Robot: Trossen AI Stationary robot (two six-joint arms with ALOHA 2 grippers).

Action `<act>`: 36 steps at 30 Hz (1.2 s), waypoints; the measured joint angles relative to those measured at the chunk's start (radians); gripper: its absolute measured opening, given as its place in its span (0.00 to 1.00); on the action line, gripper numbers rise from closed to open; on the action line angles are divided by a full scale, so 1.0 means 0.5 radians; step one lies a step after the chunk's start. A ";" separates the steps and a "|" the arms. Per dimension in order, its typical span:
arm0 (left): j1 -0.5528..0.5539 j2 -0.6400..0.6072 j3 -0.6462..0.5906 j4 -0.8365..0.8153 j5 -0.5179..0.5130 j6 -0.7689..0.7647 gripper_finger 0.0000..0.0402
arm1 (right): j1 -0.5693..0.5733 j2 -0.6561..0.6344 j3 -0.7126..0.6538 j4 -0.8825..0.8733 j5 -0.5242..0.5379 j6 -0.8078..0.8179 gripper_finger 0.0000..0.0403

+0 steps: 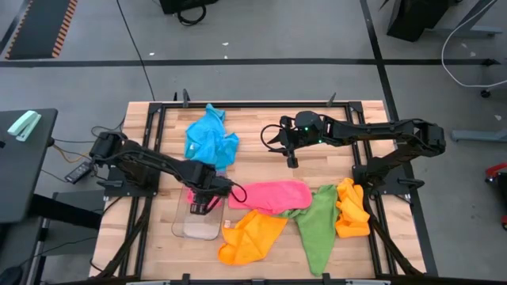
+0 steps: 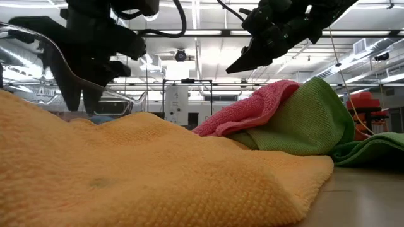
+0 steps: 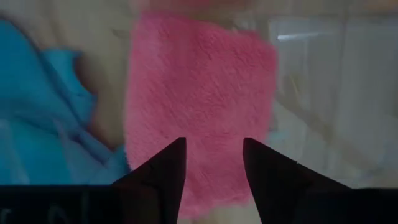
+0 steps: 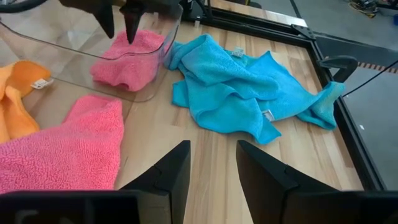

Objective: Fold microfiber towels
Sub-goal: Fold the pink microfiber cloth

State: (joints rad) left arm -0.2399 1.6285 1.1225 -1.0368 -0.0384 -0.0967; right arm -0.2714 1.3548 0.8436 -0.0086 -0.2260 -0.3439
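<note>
The wooden table (image 1: 261,170) carries several bright microfiber towels around a clear plastic tray (image 1: 184,226) at its front left. Largest is the crumpled sky-blue towel (image 1: 210,138) behind the tray; a green towel (image 1: 317,226) and an orange towel (image 1: 252,237) lie to the tray's right, with a flat pink towel (image 1: 273,194) just beside its right rim and another bunched orange towel (image 1: 351,207) beyond the green one. A small folded pink towel (image 4: 127,59) lies inside the tray. The left gripper (image 1: 202,203) hangs above it, fingers parted, holding nothing. The right gripper (image 1: 291,158) hovers over bare wood behind the flat pink towel, jaws partly apart, empty.
</note>
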 joint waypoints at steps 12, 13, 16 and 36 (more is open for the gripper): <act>-0.041 0.006 0.341 -0.206 -0.008 -0.045 0.30 | 0.000 0.000 0.000 -0.051 -0.028 0.031 0.34; -0.041 0.004 0.382 -0.237 -0.012 -0.045 0.30 | 0.000 0.000 0.000 -0.059 -0.036 0.045 0.34; -0.041 0.004 0.462 -0.305 -0.077 -0.005 0.27 | 0.000 0.013 0.000 -0.054 -0.040 0.082 0.34; 0.218 -0.211 0.393 -0.164 -0.449 0.465 0.10 | 0.175 0.067 0.000 -0.002 -0.027 0.296 0.34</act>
State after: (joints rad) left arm -0.1307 1.5231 1.3190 -1.1188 -0.2630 0.1360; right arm -0.1837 1.3884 0.8436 -0.0097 -0.2398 -0.1959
